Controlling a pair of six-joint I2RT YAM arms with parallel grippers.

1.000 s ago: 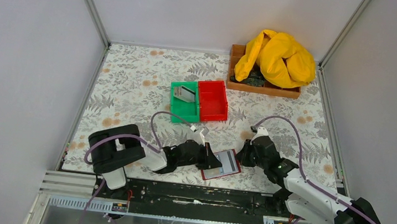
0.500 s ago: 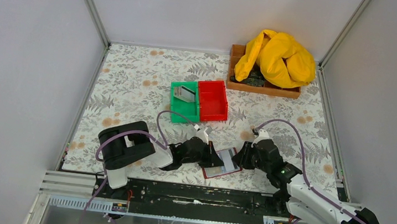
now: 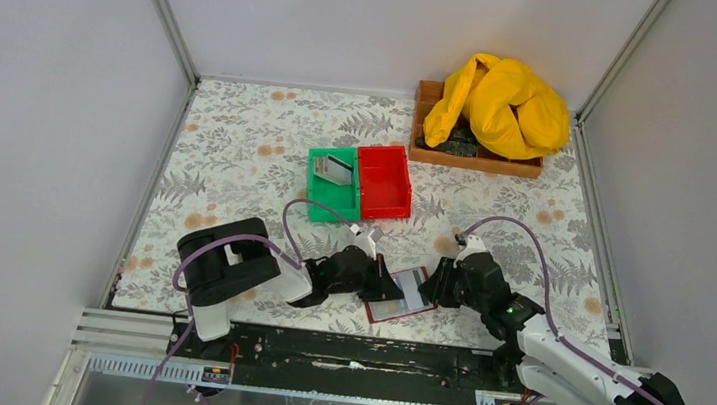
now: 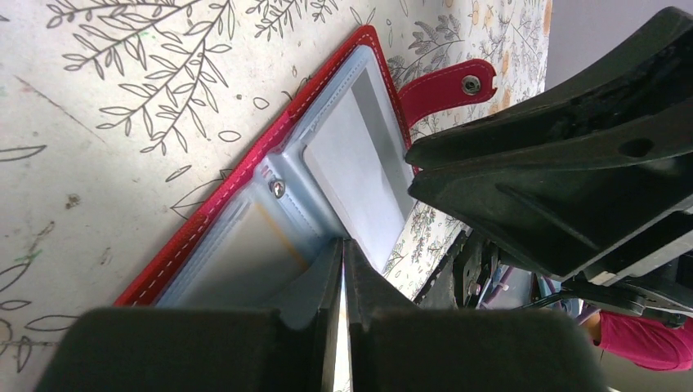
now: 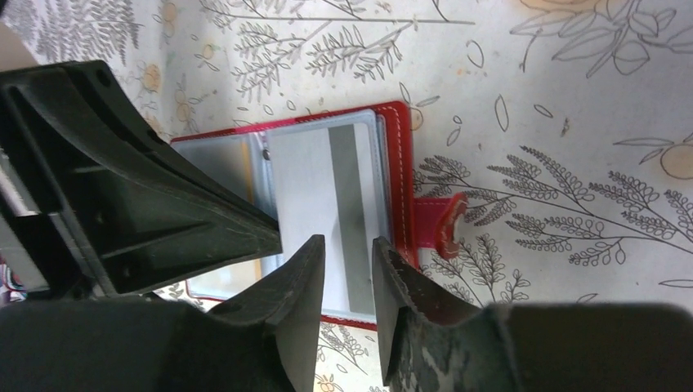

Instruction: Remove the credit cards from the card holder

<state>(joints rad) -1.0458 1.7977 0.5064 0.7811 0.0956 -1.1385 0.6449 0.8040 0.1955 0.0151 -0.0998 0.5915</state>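
Card holder (image 3: pixel 403 297): dark red, lying open on the floral desk (image 3: pixel 240 140) near its front edge, between the two arms, grey-blue face up. Striped card (image 5: pixel 327 188): white-grey, seated in the pocket beside the snap tab. Left end effector (image 4: pixel 342 253): narrow, pinched on an inner leaf of the holder. Right end effector (image 5: pixel 345 253): jaws partly apart, empty, over the striped card

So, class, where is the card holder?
In the top view, the card holder lies open near the front edge, between the left gripper and right gripper.
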